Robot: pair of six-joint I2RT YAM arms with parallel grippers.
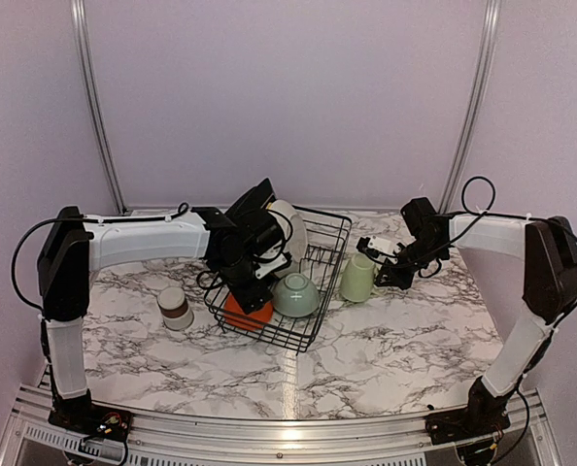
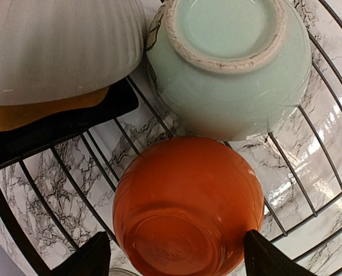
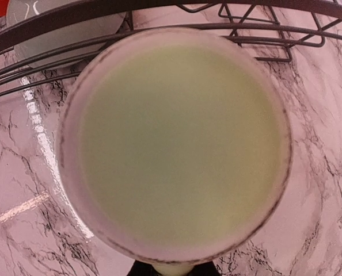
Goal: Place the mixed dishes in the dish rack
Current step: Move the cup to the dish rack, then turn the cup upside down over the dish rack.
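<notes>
Left gripper (image 2: 177, 260) spread wide astride upturned orange bowl (image 2: 188, 201) inside dish rack (image 1: 333, 233), right gripper (image 1: 376, 262) apparently pinching pale green mug (image 3: 177, 144), just beside rack's right side

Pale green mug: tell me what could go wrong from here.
The pale green mug sits close beside the dish rack wire; lifted too low, it could snag it.
The orange bowl, green bowl and left claw crowd the rack, so space is tight and the arms might collide.
</notes>
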